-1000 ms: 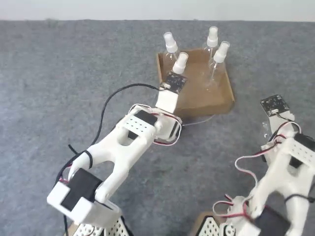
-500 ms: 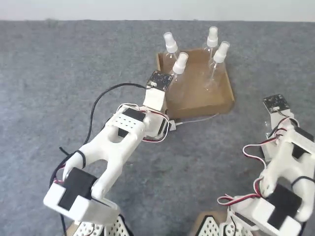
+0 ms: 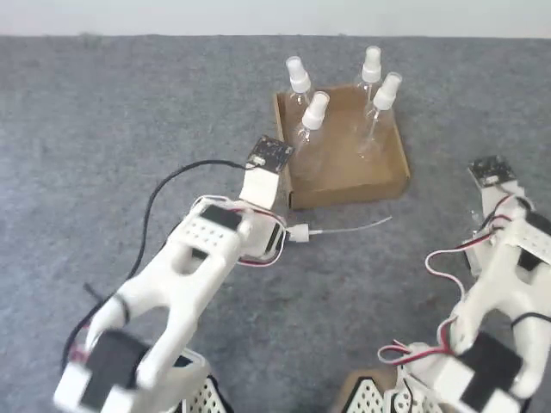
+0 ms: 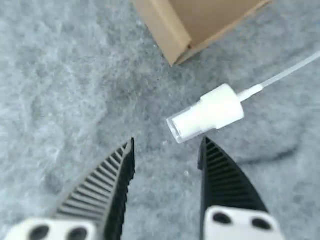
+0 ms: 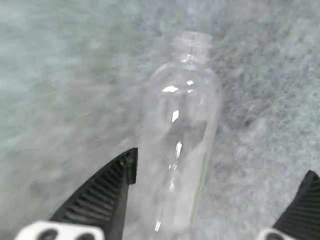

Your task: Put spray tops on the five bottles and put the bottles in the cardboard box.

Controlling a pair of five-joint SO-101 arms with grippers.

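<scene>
Left wrist view: left gripper (image 4: 167,146) gapes near spray top (image 4: 209,112), apparently apart.

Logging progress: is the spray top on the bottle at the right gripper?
Off. The clear bottle shows a bare neck; a spray top lies loose.

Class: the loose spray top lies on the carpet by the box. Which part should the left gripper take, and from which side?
Grip the spray top by its thick white cap, not the thin tube. It lies on its side, so the left gripper should come from above, jaws across the cap's width.
</scene>
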